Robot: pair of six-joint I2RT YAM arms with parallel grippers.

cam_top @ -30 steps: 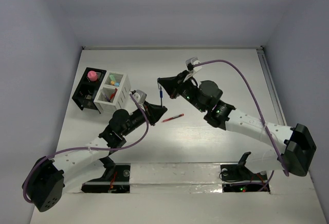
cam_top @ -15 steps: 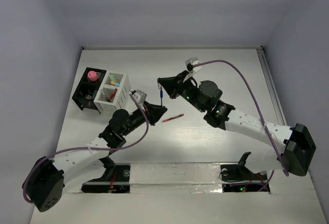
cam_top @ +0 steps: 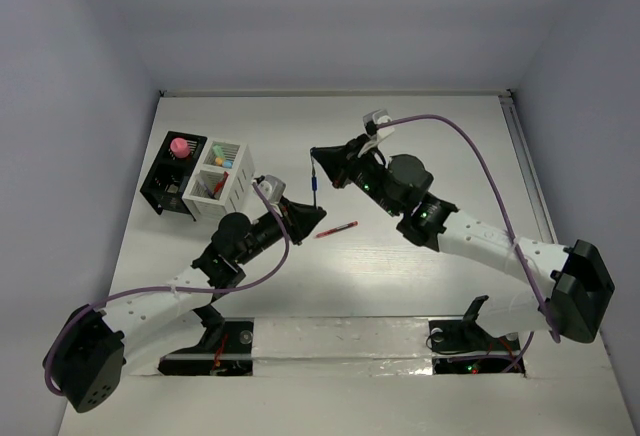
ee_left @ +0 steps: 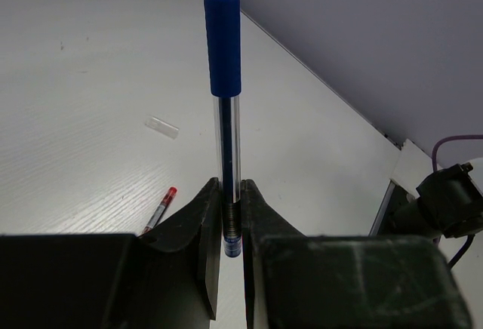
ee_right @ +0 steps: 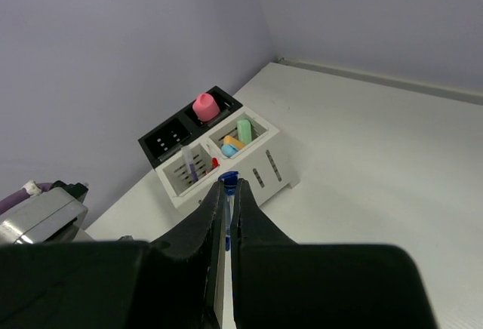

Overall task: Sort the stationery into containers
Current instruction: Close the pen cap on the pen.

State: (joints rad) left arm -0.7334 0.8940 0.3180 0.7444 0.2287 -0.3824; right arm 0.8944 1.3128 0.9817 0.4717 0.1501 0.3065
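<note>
Jaws of left gripper [ee_left: 229, 193] and right gripper [ee_right: 228, 187]: both clamped narrow on opposite ends of one slim clear-barrelled blue-grip pen [ee_left: 224, 50], long axis spanning between them over mid-bench [cam_top: 420, 136]; white slatted two-compartment box [cam_top: 240, 191] lies leftward, nearer left arm

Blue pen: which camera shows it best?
Left wrist: the blue pen fills the frame, its back end in the left pincer. Top external shows a thin sliver; right wrist only its end in the right pincer.

bare table [cam_top: 450, 146] right, containers [cam_top: 238, 194] left, red pen [cam_top: 337, 228] lying centre
</note>
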